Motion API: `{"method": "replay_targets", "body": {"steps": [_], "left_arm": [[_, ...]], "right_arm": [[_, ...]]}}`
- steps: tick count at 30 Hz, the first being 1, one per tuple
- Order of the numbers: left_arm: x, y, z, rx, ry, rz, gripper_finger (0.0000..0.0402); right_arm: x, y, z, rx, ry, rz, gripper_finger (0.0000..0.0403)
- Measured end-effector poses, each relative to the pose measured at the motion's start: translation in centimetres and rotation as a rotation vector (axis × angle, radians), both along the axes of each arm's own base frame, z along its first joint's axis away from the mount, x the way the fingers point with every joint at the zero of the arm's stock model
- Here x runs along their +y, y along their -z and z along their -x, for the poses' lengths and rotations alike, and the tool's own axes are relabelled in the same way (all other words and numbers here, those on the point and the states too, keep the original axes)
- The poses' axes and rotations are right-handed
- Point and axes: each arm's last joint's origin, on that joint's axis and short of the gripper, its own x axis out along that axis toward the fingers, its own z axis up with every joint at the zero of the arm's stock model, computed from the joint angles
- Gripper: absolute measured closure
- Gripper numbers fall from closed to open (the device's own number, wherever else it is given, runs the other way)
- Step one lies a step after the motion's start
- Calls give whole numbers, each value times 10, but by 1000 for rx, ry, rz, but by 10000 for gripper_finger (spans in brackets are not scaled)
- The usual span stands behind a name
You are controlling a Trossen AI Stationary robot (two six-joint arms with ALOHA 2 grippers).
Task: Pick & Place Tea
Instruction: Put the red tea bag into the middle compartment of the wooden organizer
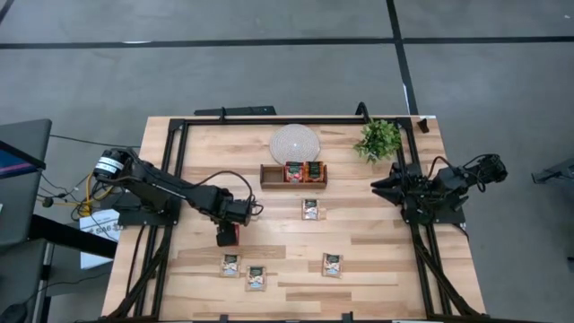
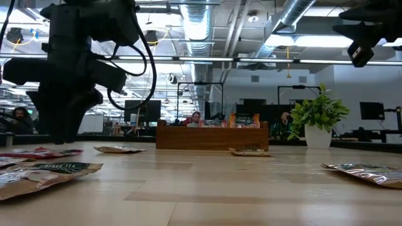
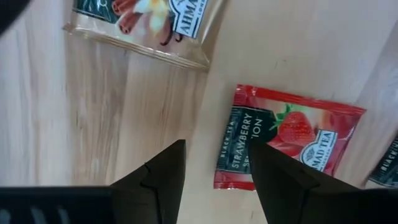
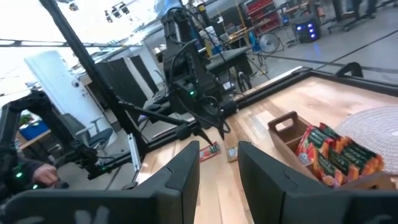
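Observation:
My left gripper point(image 1: 226, 233) point(image 3: 217, 180) is open and points down over a red strawberry tea sachet point(image 3: 289, 143) lying flat on the wood. One finger is above the sachet's dark label edge and the other is above bare table. A pale sachet point(image 3: 143, 25) lies flat close by. More pale sachets lie on the table point(image 1: 231, 265) point(image 1: 256, 277) point(image 1: 332, 265) point(image 1: 310, 209). Red sachets point(image 1: 303, 170) stand in the wooden tray point(image 1: 269, 176). My right gripper point(image 1: 380, 186) point(image 4: 217, 177) waits open by the table's right side, above the surface.
A round pale mat point(image 1: 294, 144) lies behind the tray, and a small potted plant point(image 1: 378, 139) stands at the far right. A black frame rail point(image 1: 269, 120) runs around the table. Bare wood lies between the tray and the near sachets. People sit in the room beyond the table point(image 2: 196, 117).

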Motion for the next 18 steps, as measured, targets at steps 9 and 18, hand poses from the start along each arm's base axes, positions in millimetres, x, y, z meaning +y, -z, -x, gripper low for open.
{"method": "replay_targets", "body": {"steps": [9, 18], "left_arm": [[1, 12, 0, 32, -7, -26, 235], [-1, 22, -5, 52, -36, -20, 265]], "right_arm": [[-1, 0, 0, 0, 20, 0, 301], [-1, 0, 0, 0, 20, 0, 301]]}}
